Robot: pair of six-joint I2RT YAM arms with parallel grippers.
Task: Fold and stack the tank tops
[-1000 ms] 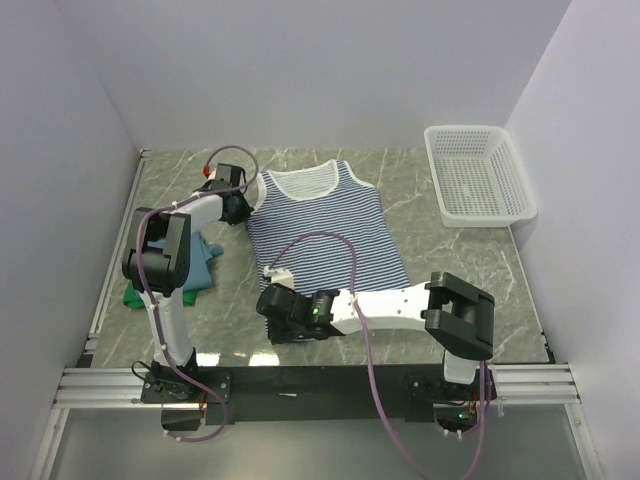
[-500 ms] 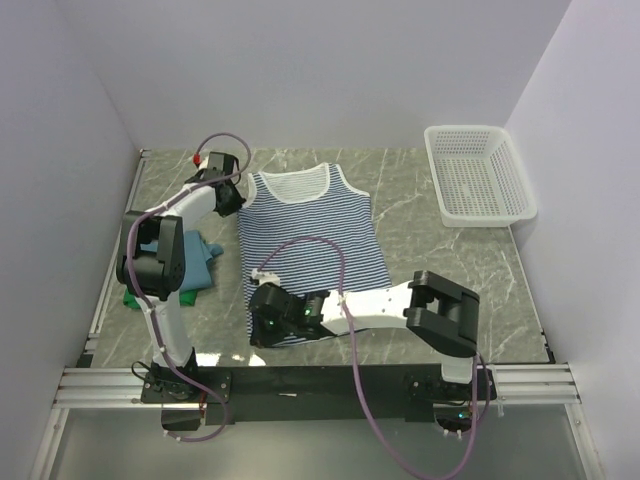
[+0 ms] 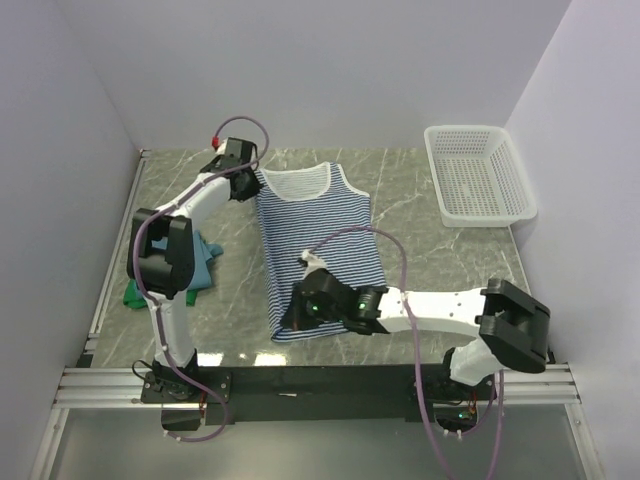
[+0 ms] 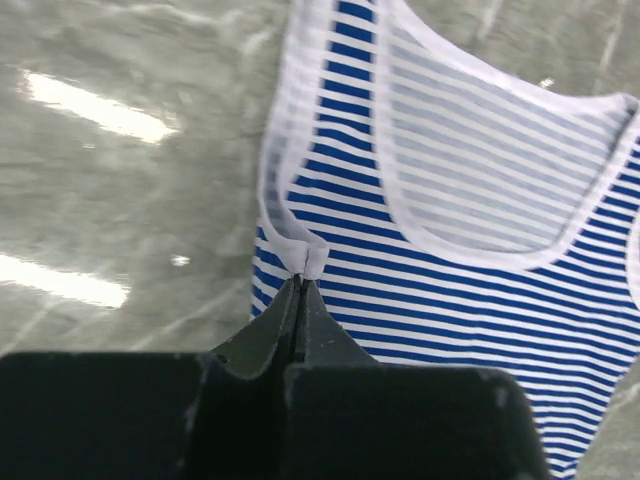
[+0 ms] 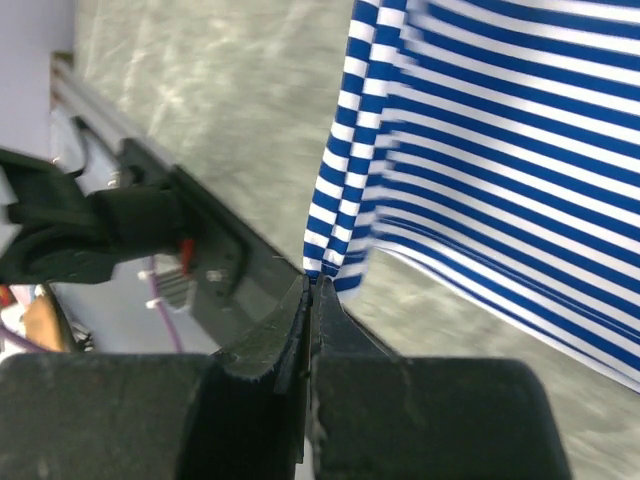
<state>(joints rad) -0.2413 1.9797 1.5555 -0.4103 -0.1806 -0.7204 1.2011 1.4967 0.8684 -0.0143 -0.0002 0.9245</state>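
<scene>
The navy-and-white striped tank top (image 3: pixel 325 240) lies spread on the marble table, neckline at the far end. My left gripper (image 3: pixel 252 180) is shut on its left shoulder strap (image 4: pixel 300 255), pinching the white edging. My right gripper (image 3: pixel 300 312) is shut on the near left hem corner (image 5: pixel 330 262), lifting it a little. The teal-blue tank top (image 3: pixel 205 262) and the green tank top (image 3: pixel 131 295) lie folded in a pile at the left, partly behind the left arm.
A white mesh basket (image 3: pixel 478 175) stands at the back right. White walls close in the table on three sides. The black mounting rail (image 3: pixel 320 380) runs along the near edge, close to the right gripper.
Both grippers have risen with the striped top, lifting its left edge. The right arm has swung out to the right.
</scene>
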